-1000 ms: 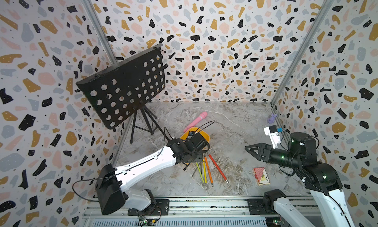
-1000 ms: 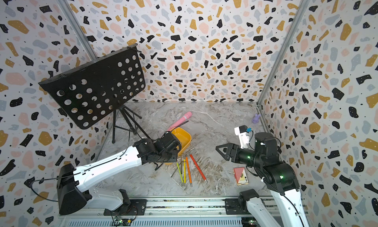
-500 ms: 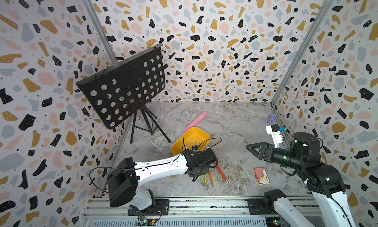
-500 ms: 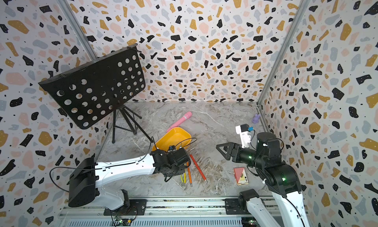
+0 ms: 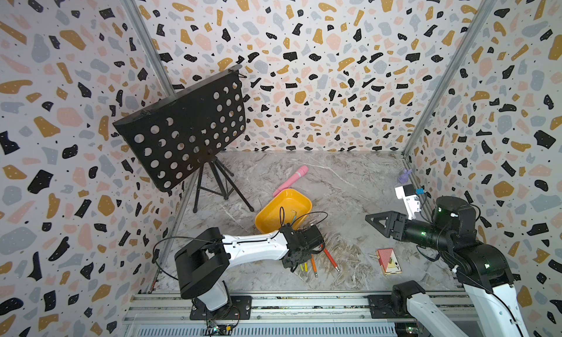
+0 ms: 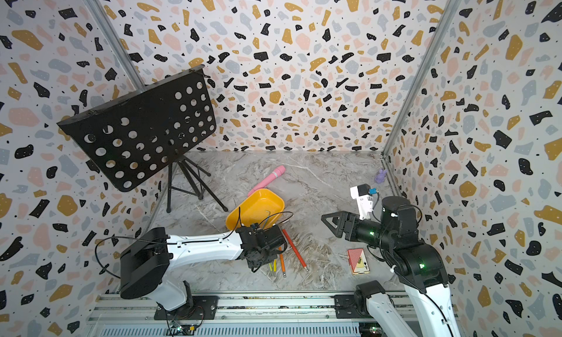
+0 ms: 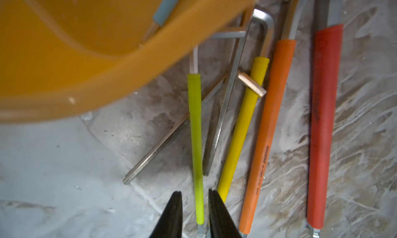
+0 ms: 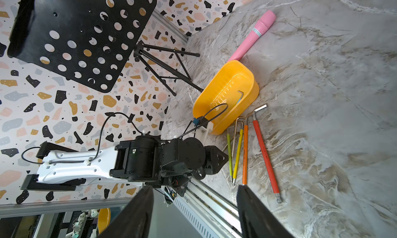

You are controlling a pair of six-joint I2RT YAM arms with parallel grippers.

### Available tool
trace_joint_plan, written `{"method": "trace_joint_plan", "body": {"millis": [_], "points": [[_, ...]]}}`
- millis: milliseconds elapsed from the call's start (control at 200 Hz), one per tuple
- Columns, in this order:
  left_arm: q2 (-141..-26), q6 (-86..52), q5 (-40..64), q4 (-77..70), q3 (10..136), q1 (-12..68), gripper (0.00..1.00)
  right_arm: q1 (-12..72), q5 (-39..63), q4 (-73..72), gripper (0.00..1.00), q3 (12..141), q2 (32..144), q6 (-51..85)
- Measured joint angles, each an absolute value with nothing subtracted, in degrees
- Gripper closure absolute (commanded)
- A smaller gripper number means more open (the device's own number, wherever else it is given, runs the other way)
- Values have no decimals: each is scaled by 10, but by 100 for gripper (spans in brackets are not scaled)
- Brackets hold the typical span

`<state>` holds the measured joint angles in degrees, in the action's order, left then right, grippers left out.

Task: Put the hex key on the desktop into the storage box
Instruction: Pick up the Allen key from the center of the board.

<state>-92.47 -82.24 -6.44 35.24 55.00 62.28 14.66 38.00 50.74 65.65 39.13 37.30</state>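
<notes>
The left hand [image 7: 193,192] hung low over the surface [image 5: 349,174] just in front of the box [image 5: 273,214]. Its black fingers [image 7: 175,213] were a little apart and straddled the near end of the lime key [image 7: 196,140], with a sliver of gap showing on either side. That key lay flat in a fan of hex keys spreading from the box's near rim: the yellow key [image 7: 242,127], the orange key [image 7: 268,127], the red key [image 7: 324,118] and two steel keys [image 7: 225,110], one slanting under the lime key. Several bent ends lay at the box's rim, some hidden by it. A blue-grey key [image 8: 240,97] already lay inside the box. The right hand [image 5: 369,220] hovered well to the right of the box, clear of the surface, its fingers wide apart and empty. A pink tube [image 5: 292,179] lay just behind the box, a card box [image 5: 387,261] sat on the surface to the box's right, and a black music stand [image 5: 182,138] stood behind it to the left.
</notes>
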Motion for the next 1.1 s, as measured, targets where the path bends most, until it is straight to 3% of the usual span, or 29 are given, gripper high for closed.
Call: {"method": "trace_joint_plan", "body": {"millis": [726,1101], "points": [[-963,-842,-65,319,550,593,77,147,380,507,33,656,390,373],[-967,-832,-63,311,550,592,87,147,380,507,33,654,390,373]]}}
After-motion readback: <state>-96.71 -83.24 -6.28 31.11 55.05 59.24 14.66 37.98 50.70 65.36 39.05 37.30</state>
